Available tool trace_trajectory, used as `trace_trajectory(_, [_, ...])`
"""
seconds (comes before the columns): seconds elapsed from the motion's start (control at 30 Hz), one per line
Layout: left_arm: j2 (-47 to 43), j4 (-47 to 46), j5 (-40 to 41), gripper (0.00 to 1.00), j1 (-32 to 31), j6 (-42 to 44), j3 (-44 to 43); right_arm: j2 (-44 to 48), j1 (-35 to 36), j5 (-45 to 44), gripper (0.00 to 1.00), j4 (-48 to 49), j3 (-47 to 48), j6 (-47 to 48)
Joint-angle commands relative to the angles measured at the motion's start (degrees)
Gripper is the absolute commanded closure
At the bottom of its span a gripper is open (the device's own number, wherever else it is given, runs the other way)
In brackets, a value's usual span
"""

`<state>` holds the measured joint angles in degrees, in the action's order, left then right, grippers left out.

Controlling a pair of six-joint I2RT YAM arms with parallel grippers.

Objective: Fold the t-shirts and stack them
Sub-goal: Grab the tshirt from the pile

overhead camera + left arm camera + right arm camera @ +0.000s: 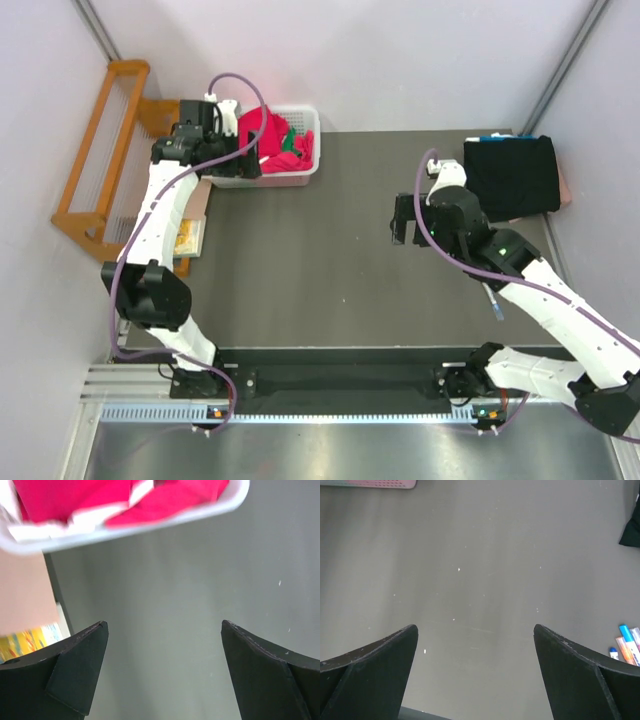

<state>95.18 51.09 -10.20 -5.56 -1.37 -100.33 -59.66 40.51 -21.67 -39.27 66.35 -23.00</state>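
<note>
The left pincer (164, 625) stands wide open and holds nothing. Its two fingers hang over the bare table (190, 595), and the white basket (150, 527) lies just ahead of them, its rim crossing the top of the wrist view. The red t-shirts (75, 500) are heaped inside this basket, ahead of the fingers and slightly to their left, with some white cloth among them. The step in hand, as I judge it, is to take one shirt out of the heap. To do it well, the left pincer should go forward over the rim, not against it, and come down on a raised fold of one red shirt only, so that it drags neither a second shirt nor the light basket. Then it should lift until the cloth clears the wall, and bring it back to the open table behind the fingers. The right pincer (475, 627) is also fully open and empty, above bare table, with the basket far ahead to its left. The black t-shirt (512, 175) lies folded ahead of it to the right, near the table corner; the stack should probably grow there. The right pincer can be ready to catch a free hem for spreading.
</note>
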Motion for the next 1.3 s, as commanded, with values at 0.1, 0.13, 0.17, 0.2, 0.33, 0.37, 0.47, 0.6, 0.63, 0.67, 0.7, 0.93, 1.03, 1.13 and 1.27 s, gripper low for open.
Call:
trace_trajectory(0.1, [7.3, 0.1, 2.0, 0.01, -0.2, 2.3, -13.4, 2.5, 0.7, 2.0, 0.00, 3.1, -2.1, 0.9])
trace_trajectory(0.13, [8.3, 0.1, 2.4, 0.01, -0.2, 2.5, -14.7, 2.6, 0.7, 2.1, 0.00, 3.2, -2.3, 0.9])
trace_trajectory(0.17, [10.2, -0.1, 2.8, 0.01, -0.2, 2.9, -15.8, 2.9, 0.7, 2.5, 0.00, 3.6, -2.7, 0.9])
trace_trajectory(0.2, [11.2, -0.4, 3.9, 0.01, -0.2, 3.2, -18.4, 3.1, 0.7, 2.8, 0.00, 3.9, -3.0, 1.1])
trace_trajectory(0.33, [18.4, -1.1, 8.4, 0.01, -0.1, 4.7, -27.4, 3.8, 0.7, 3.7, 0.00, 5.1, -3.7, 1.4])
trace_trajectory(0.37, [22.5, -0.7, 9.1, 0.01, 0.1, 4.8, -29.8, 4.1, 0.7, 3.8, 0.00, 5.3, -3.9, 1.4])
trace_trajectory(0.47, [30.8, 2.2, 9.7, 0.01, 0.4, 5.0, -39.9, 5.0, 0.7, 4.1, 0.00, 5.8, -4.6, 1.7])
trace_trajectory(0.6, [36.4, 0.9, 15.8, 0.01, 0.6, 3.4, -44.5, 6.7, 0.7, 4.7, 0.00, 6.9, -6.0, 2.2])
trace_trajectory(0.63, [37.1, 0.4, 15.5, 0.01, 1.0, 3.3, -44.9, 7.0, 0.7, 4.9, 0.00, 7.0, -6.3, 2.3])
trace_trajectory(0.67, [38.4, 0.4, 14.5, 0.01, 1.1, 3.5, -45.1, 7.2, 0.7, 5.1, 0.00, 7.2, -6.8, 2.4])
trace_trajectory(0.7, [39.0, 0.2, 14.4, 0.01, 1.2, 3.5, -45.1, 7.2, 0.7, 5.1, 0.00, 7.0, -6.9, 2.6])
trace_trajectory(0.93, [40.0, -6.9, 13.8, 0.01, 2.7, 4.0, -38.6, 6.8, 0.8, 7.0, 0.00, 6.7, -8.8, 1.9])
trace_trajectory(1.03, [41.5, -7.2, 13.8, 0.01, 3.5, 4.4, -38.5, 6.7, 0.7, 8.8, 0.00, 7.1, -9.2, 1.7])
trace_trajectory(1.13, [42.4, -8.2, 13.9, 0.01, 4.2, 4.8, -38.1, 6.5, 0.7, 10.2, 0.00, 7.8, -9.7, 1.6])
trace_trajectory(1.27, [42.7, -10.6, 12.5, 0.01, 4.8, 4.8, -37.9, 5.7, 0.7, 11.6, 0.00, 8.2, -9.7, 1.4])
